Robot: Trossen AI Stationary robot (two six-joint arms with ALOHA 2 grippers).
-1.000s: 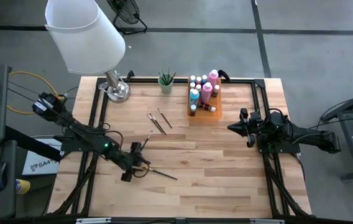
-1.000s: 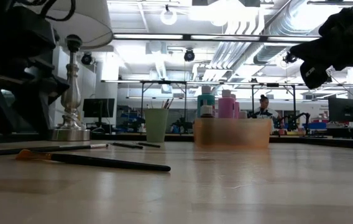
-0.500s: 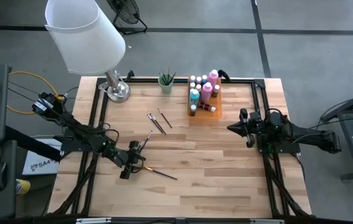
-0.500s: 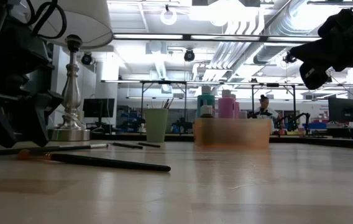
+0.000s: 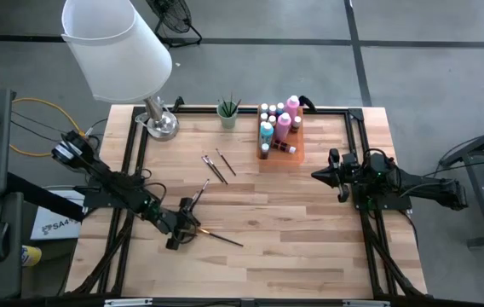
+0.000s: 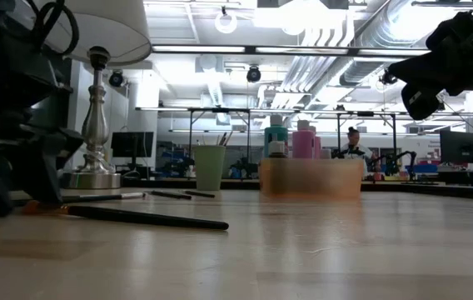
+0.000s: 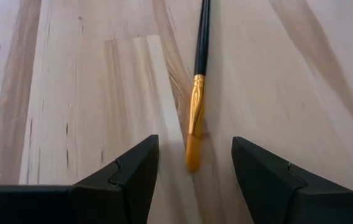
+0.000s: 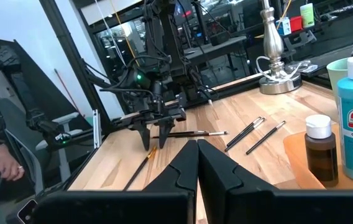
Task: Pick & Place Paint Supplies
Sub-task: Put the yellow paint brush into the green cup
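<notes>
the left gripper (image 7: 192, 180) has its jaws apart astride the orange tip of the paintbrush (image 7: 197, 93) lying flat on the table (image 7: 77, 93); it looks light, thin, stiff and prone to roll, best pinched at the ferrule.

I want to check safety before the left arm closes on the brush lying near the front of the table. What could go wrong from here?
1. The left gripper has its open jaws around only the orange bristle tip of the paintbrush; closing there may bend the bristles or let it slip.
2. The brush lies flat on the table, so the jaws may scrape the wood.
</notes>
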